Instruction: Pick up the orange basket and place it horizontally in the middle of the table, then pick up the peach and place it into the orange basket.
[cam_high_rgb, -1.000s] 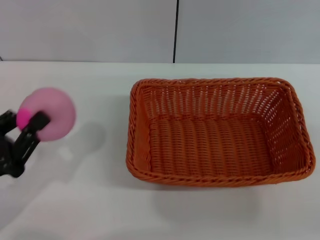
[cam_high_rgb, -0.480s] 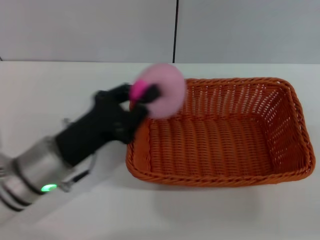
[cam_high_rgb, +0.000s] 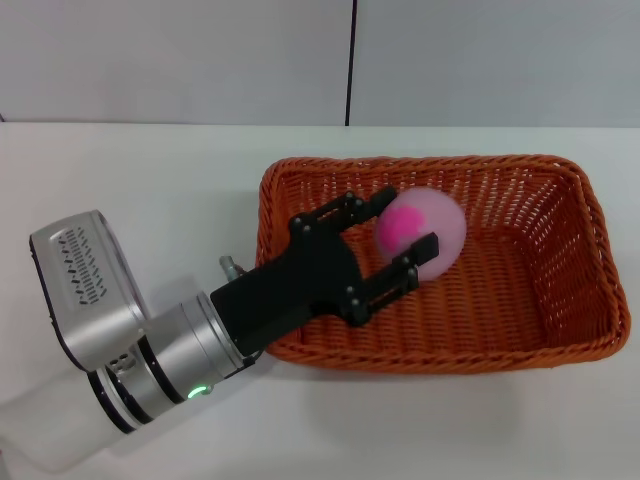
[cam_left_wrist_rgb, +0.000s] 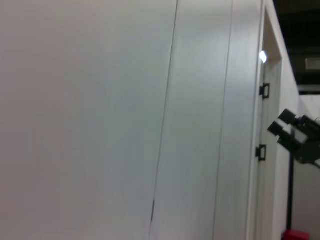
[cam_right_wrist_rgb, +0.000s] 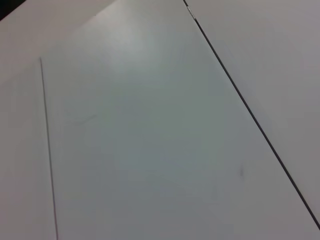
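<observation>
The orange basket (cam_high_rgb: 575, 240) lies lengthwise across the white table (cam_high_rgb: 150, 180), right of centre in the head view. My left gripper (cam_high_rgb: 406, 228) reaches in over the basket's near-left rim. It is opening around the peach (cam_high_rgb: 440, 228), a pale-pink ball whose magenta blotch faces up. One black finger (cam_high_rgb: 383, 200) is on the peach's far side and the other is on its near side. The peach hangs over the basket's floor, and I cannot tell if it touches the weave. My right gripper is out of the head view.
The left arm's silver wrist housing (cam_high_rgb: 85, 290) sits over the table's near-left part. Grey wall panels (cam_high_rgb: 200, 60) stand behind the table. Both wrist views show mostly walls, with a door frame (cam_left_wrist_rgb: 265, 100) in the left one.
My left arm has carried the peach from the table's left side rightward, over the basket's rim and down into the basket. The basket has stayed put.
</observation>
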